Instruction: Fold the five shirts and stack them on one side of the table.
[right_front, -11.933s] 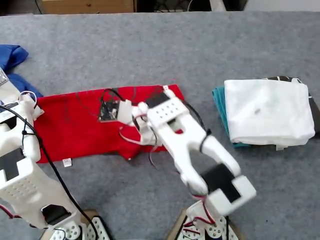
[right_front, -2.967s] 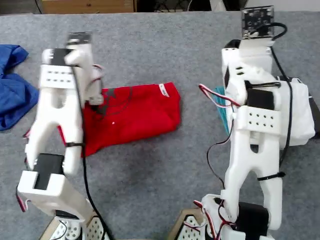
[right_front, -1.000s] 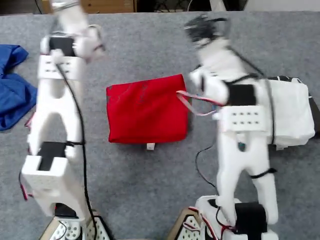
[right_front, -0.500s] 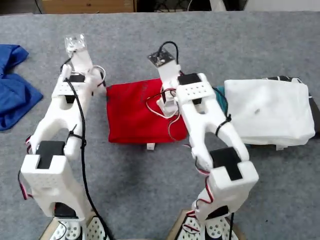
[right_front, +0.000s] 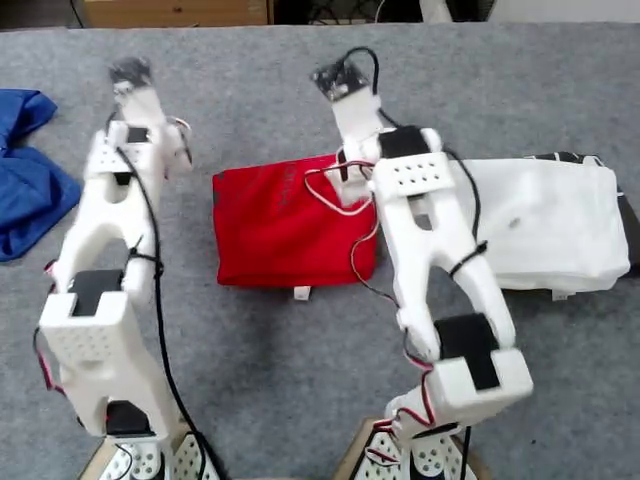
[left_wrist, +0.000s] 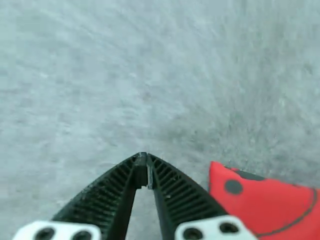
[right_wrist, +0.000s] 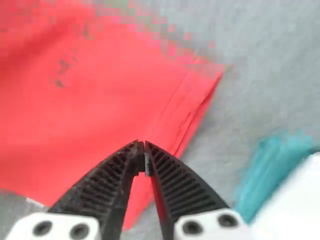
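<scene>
High view: a folded red shirt (right_front: 290, 225) lies at the centre of the table (right_front: 250, 80). A crumpled blue shirt (right_front: 30, 190) sits at the left edge, and a stack topped by a white shirt (right_front: 550, 225) at the right. The right arm stands over the red shirt's right edge, the left arm just left of the shirt.

Left wrist view: the left gripper (left_wrist: 144, 162) has its fingers closed tip to tip with nothing between them, above bare table beside a red corner.

Right wrist view: the right gripper (right_wrist: 141, 150) has its fingers likewise pressed together with nothing between them, over the red shirt's folded edge. A teal shirt (right_wrist: 272, 160) lies nearby, apart from the red.
</scene>
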